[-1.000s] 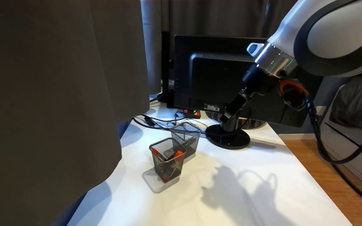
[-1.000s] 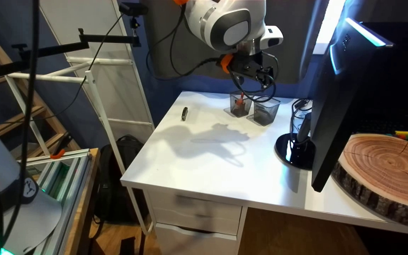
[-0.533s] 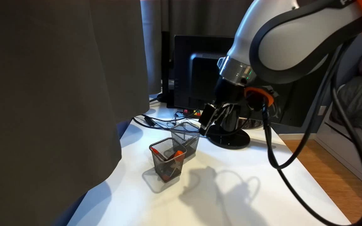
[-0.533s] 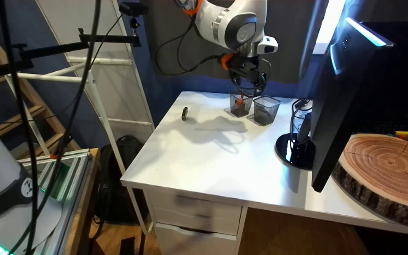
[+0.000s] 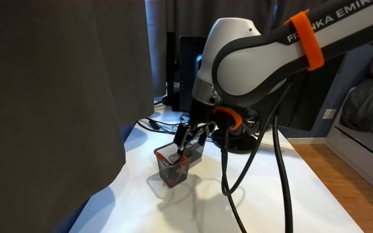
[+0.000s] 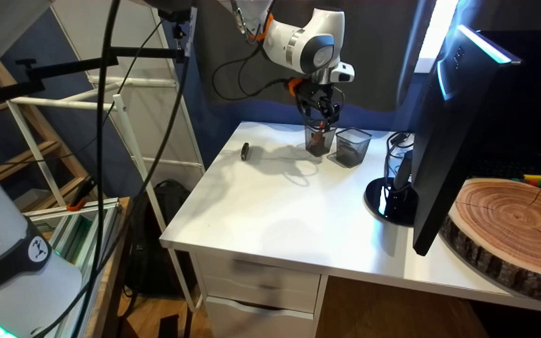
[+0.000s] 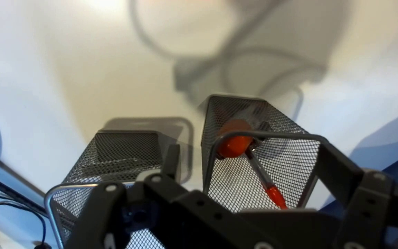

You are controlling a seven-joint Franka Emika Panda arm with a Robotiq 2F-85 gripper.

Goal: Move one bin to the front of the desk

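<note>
The bin, a dark wire-mesh cup with orange-red items inside, stands upright on the white desk [image 6: 251, 211], near its curtain side. It shows in both exterior views [image 5: 172, 173] [image 6: 319, 143] and in the wrist view [image 7: 237, 181]. My gripper [image 5: 191, 142] is low over the bin, fingers pointing down. In the wrist view my gripper [image 7: 255, 155] is open, with one finger to each side of the bin's rim. The right finger [image 7: 339, 166] overlaps the rim in that view; I cannot tell whether it touches. The rim's near part is hidden behind the gripper.
A plain grey mesh cup [image 6: 352, 148] stands close beside the bin, partly under the left finger in the wrist view [image 7: 126, 152]. A monitor [image 6: 463, 141], cables [image 5: 154, 124], a small dark object [image 6: 244, 151] and a wood slab [image 6: 517, 216] are also on the desk.
My gripper has moved down and across from in front of the monitor to over the bin. Its shadow has shifted with it. The bin and the grey cup have not moved.
</note>
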